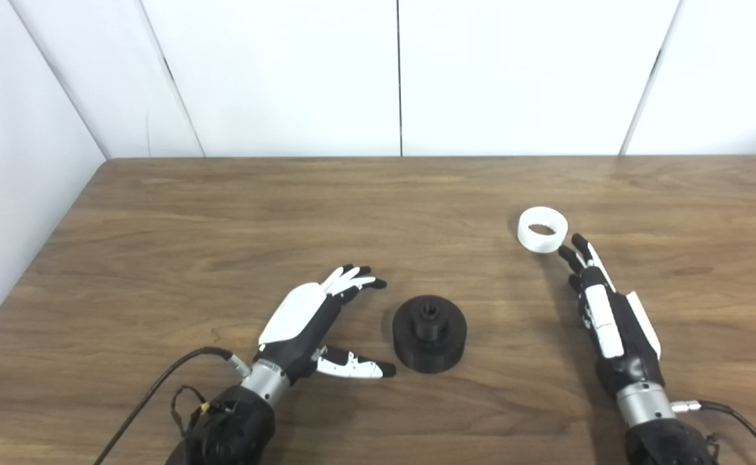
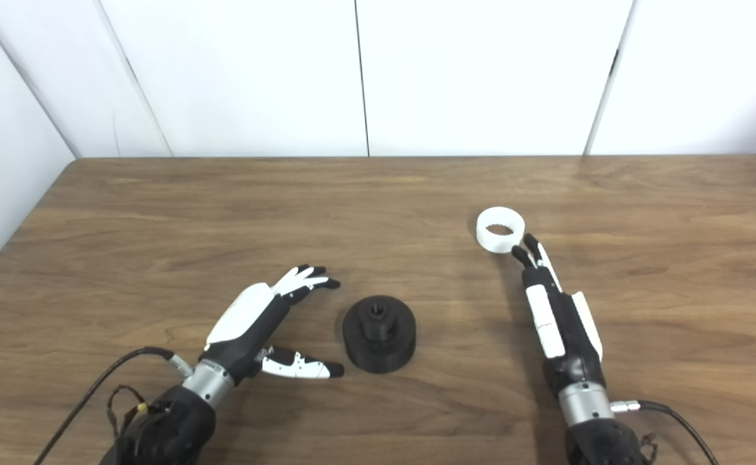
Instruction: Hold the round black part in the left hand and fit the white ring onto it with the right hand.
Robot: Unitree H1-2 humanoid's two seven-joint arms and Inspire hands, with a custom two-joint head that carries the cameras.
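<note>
Round black part [image 1: 429, 333] sits flat on the wooden table [image 1: 223, 213], its raised hub pointing straight up, just beside the left hand [image 1: 306, 323] on that hand's thumb side. The left hand is spread and holds nothing: its fingers reach out past the part's far side and its thumb points at the part's near side, with the tip very close to the wall of the part, so the part lies almost within the gap between them. White ring [image 1: 543, 228] lies flat, hole upward, directly ahead of the right hand [image 1: 610, 316], whose fingers are stretched out straight and empty, the fingertips [image 1: 571, 252] just short of the ring's near rim or perhaps brushing it. Each hand is nearer its own piece; the two pieces lie well apart. Neither is lifted yet, so the fitting appears not to have begun.
</note>
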